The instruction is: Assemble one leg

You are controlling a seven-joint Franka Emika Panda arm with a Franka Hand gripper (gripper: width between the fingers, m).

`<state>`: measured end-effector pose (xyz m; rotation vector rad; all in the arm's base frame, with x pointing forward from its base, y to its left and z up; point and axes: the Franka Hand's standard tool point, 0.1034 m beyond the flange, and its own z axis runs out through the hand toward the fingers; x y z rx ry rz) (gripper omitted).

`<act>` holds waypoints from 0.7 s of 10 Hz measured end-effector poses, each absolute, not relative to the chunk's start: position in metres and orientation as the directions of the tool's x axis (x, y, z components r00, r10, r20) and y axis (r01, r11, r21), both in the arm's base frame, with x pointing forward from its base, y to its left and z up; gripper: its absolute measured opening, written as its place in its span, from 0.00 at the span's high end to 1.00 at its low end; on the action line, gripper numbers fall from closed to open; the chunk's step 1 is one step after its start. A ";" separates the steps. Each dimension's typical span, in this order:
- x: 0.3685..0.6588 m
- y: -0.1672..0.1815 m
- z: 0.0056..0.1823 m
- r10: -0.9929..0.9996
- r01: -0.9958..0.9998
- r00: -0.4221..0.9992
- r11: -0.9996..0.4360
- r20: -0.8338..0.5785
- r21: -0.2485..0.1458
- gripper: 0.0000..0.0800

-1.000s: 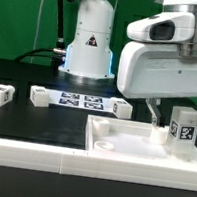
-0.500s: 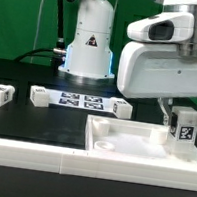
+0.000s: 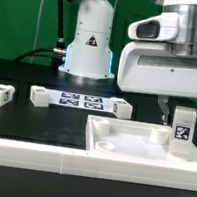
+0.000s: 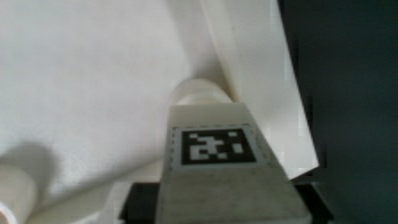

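Leg (image 3: 183,130) stands upright over the near corner of the panel (image 3: 120,150), on the exterior view's right. The gripper (image 3: 183,112) pinches it, jaws pressed onto its two flanks. Wrist view backs this up: dark pads (image 4: 139,200) sit tight against the block on both sides, w/ the tag (image 4: 214,146) facing the cam. Can't tell whether the leg's foot is already seated in the corner hole, as the leg's own body hides that spot.

Step in hand is prob. seating/twisting the leg into that corner. To do it well:
- keep the leg's axis dead vertical, since a tilt would likely jam the joint
- centre it over the hole before pressing
- press lightly while turning, no side load
- the panel looks free on the table (image 3: 43,124), so a hard twist could drag it; go slow
- grip low enough that the block doesn't pivot btwn the pads

Materials etc.: the leg is smooth white plastic, a blocky squarish shape, w/ a crisp b/w printed tag on one face. The panel is the same white plastic, flat and broad w/ a raised rim, and has a round socket (image 3: 103,145) near its front corner. The table is matte black. Other loose legs (image 3: 37,97) lie well apart from the panel, beside the thin marker board (image 3: 81,100).
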<state>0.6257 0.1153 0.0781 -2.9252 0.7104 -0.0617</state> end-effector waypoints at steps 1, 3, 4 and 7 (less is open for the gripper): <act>0.625 0.115 0.078 -0.549 -0.544 0.836 -0.828 0.005 -0.136 0.64; 0.624 0.116 0.077 -0.719 -0.715 0.695 -0.686 -0.028 -0.136 0.64; 0.623 0.119 0.077 -0.795 -0.793 0.605 -0.596 -0.042 -0.126 0.64; 0.622 0.120 0.076 -0.906 -0.906 0.417 -0.408 -0.073 -0.112 0.64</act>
